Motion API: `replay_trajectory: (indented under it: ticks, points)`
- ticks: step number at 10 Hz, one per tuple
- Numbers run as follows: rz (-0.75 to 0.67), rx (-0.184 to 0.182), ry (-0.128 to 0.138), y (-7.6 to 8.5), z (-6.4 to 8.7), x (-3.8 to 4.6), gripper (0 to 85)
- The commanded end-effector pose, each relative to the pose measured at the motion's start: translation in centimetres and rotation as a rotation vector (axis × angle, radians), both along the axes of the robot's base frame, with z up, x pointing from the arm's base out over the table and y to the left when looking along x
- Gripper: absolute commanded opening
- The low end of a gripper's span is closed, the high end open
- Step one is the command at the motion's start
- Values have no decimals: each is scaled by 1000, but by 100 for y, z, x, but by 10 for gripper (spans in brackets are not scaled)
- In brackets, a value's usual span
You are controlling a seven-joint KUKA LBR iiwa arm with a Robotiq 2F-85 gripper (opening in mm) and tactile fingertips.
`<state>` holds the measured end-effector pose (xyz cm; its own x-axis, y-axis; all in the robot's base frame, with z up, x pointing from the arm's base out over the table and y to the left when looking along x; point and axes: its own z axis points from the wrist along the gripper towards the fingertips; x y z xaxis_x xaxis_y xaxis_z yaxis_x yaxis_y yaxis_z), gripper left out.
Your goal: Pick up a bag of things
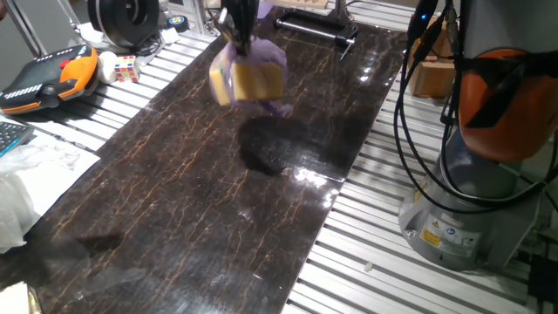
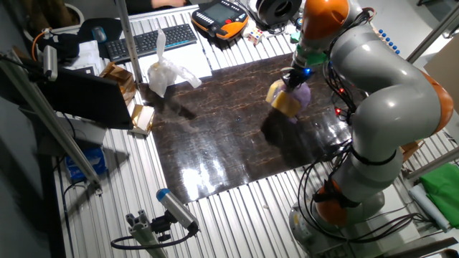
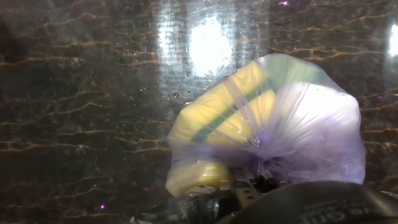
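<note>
The bag of things is a small translucent purple plastic bag with yellow sponge-like blocks inside. It hangs in the air above the dark marble slab, clear of its shadow below. My gripper is shut on the top of the bag and holds it up. In the other fixed view the bag hangs under the gripper over the slab's far right part. In the hand view the bag fills the right half, bunched at the fingers, which are mostly hidden.
A larger white plastic bag lies at the slab's corner near a keyboard. An orange teach pendant and a small cube sit off the slab. The robot base and cables stand beside the slab.
</note>
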<state>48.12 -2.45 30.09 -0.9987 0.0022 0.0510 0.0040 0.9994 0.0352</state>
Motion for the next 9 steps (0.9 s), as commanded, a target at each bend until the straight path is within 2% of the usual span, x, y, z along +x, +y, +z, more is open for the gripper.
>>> replay_trajectory:
  ticks: [1, 9]
  points:
    - [-6, 2, 3, 2, 0, 1, 7]
    - [-21, 21, 13, 63, -61, 46, 7]
